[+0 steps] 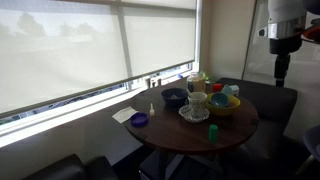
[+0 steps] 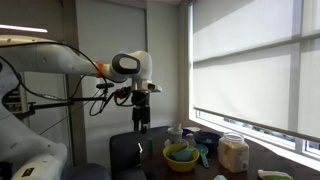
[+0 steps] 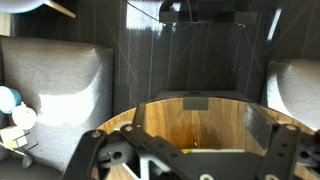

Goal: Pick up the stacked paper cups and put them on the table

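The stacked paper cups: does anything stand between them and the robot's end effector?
The end effector hangs high beside the table, touching nothing. On a sideways line, the yellow bowl sits between it and the stacked paper cups; from above, nothing visible covers the cups.

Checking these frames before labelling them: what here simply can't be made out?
- Gripper jaws: cut off at the wrist view's bottom edge.
- Stacked paper cups: their number, too small in an exterior view.
- Table: mostly cut off in wrist view.
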Robot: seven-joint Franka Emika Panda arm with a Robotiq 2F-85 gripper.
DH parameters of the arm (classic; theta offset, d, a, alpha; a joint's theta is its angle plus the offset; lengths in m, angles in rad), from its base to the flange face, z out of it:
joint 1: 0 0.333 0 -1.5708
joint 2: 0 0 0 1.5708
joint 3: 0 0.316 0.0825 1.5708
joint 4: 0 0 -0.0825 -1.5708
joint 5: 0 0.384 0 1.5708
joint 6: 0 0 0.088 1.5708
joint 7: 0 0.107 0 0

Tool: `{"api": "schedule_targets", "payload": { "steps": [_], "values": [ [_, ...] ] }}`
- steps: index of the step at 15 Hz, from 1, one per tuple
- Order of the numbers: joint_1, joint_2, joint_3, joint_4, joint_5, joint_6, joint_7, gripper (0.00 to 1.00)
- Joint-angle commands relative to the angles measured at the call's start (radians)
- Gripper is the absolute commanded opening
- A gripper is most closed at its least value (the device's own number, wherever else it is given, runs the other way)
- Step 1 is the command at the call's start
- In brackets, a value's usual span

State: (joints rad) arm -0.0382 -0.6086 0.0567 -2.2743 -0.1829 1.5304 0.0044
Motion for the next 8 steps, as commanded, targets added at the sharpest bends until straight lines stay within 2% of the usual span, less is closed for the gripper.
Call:
{"api": "schedule_targets", "payload": {
  "steps": [1, 3, 8],
  "values": [
    [0.019, 0.002, -0.013, 0.004, -0.006, -0.005, 0.008, 1.0],
    [-0.005, 0.023, -0.015, 0.015, 0.041, 0.088, 0.125, 1.0],
    [-0.022, 0.161, -0.02, 0.115, 0.145, 0.23, 0.314, 1.0]
  ]
}}
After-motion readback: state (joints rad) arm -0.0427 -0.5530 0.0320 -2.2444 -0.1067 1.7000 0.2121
